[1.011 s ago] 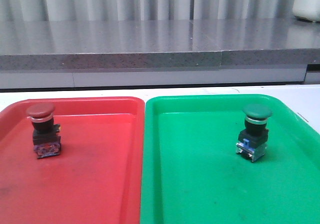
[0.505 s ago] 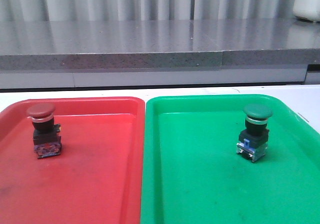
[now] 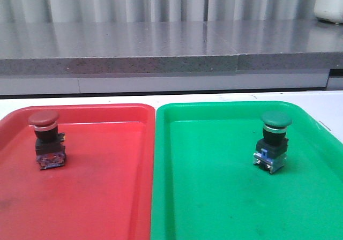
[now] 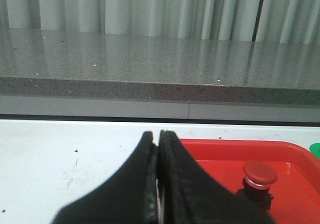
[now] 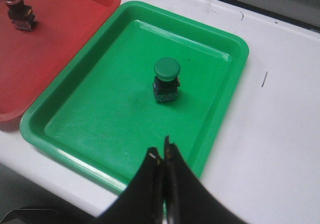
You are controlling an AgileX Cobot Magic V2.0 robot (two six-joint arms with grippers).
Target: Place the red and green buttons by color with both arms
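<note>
The red button (image 3: pixel 45 138) stands upright in the red tray (image 3: pixel 107 197), near its far left part. The green button (image 3: pixel 273 141) stands upright in the green tray (image 3: pixel 214 197), toward its far right. Neither gripper shows in the front view. In the left wrist view my left gripper (image 4: pixel 157 134) is shut and empty, over the white table beside the red tray (image 4: pixel 220 154), with the red button (image 4: pixel 259 180) off to one side. In the right wrist view my right gripper (image 5: pixel 162 151) is shut and empty, high above the green tray's near edge (image 5: pixel 75 154), apart from the green button (image 5: pixel 166 79).
The two trays lie side by side on a white table (image 3: pixel 327 103). A grey stone ledge (image 3: pixel 161 47) runs along the back with a white curtain behind. A white container (image 3: pixel 329 1) stands at the far right on the ledge.
</note>
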